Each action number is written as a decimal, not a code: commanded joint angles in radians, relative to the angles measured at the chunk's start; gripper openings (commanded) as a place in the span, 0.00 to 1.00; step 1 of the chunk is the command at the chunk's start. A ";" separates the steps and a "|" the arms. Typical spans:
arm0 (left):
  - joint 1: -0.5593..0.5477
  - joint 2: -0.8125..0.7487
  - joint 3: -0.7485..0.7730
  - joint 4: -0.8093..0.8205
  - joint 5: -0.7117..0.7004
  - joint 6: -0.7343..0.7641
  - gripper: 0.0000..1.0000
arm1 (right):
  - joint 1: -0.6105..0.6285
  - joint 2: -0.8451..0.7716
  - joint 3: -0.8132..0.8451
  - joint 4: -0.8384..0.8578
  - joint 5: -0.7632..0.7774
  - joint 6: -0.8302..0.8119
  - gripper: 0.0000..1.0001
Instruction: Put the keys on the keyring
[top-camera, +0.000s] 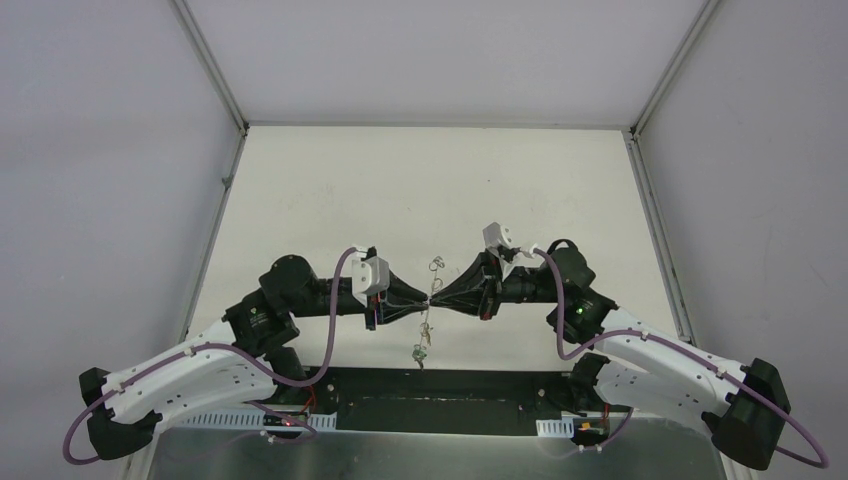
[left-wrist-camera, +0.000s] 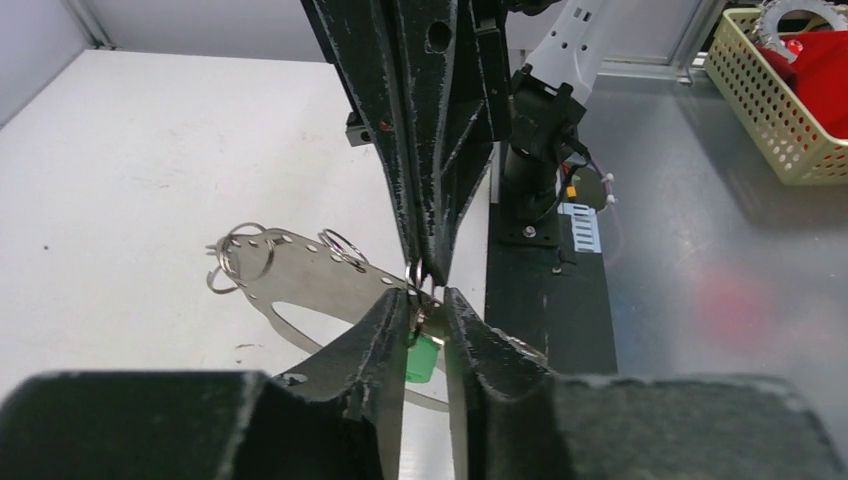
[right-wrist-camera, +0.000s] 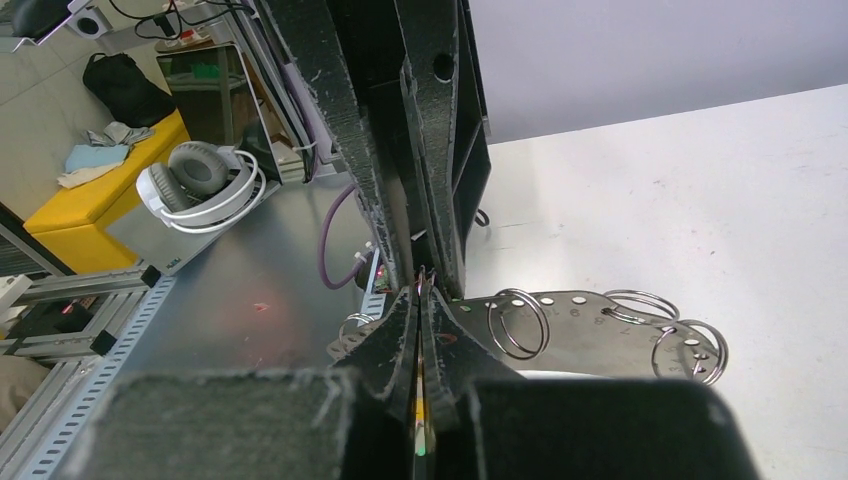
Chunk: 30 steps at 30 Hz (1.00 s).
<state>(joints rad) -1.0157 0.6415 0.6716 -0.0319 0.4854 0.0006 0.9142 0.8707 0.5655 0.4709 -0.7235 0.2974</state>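
Observation:
The keyring (left-wrist-camera: 310, 270) is a flat grey metal crescent with numbered holes and several small split rings (right-wrist-camera: 518, 322); it hangs between the two arms (top-camera: 436, 266). My right gripper (right-wrist-camera: 421, 295) is shut on a thin ring at the crescent's edge. My left gripper (left-wrist-camera: 428, 297) meets it tip to tip (top-camera: 420, 303). Its jaws stand narrowly apart around that same small ring, which lies against the left finger (left-wrist-camera: 395, 320). A green key (left-wrist-camera: 422, 358) dangles just below the gap (top-camera: 418, 352). A yellow sliver (right-wrist-camera: 419, 405) shows through the right gripper's slit; I cannot tell what it is.
A perforated yellow basket (left-wrist-camera: 770, 110) with red contents sits beyond the table at the right. White headphones (right-wrist-camera: 200, 180) and a yellow box (right-wrist-camera: 90, 210) lie off the table. The black base strip (left-wrist-camera: 540, 290) runs along the near edge. Grey walls enclose the white table (top-camera: 430, 190).

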 joint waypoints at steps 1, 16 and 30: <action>-0.008 -0.006 0.013 0.061 0.037 0.012 0.14 | 0.000 -0.009 0.014 0.083 -0.016 -0.005 0.00; -0.008 0.002 0.123 -0.139 -0.010 0.089 0.00 | -0.001 -0.022 0.022 0.028 0.029 -0.007 0.28; -0.007 0.238 0.500 -0.683 -0.072 0.205 0.00 | 0.000 0.018 0.094 -0.021 0.000 -0.020 0.59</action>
<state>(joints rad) -1.0157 0.8062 1.0332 -0.5419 0.4519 0.1585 0.9150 0.8677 0.5930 0.4320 -0.6968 0.2855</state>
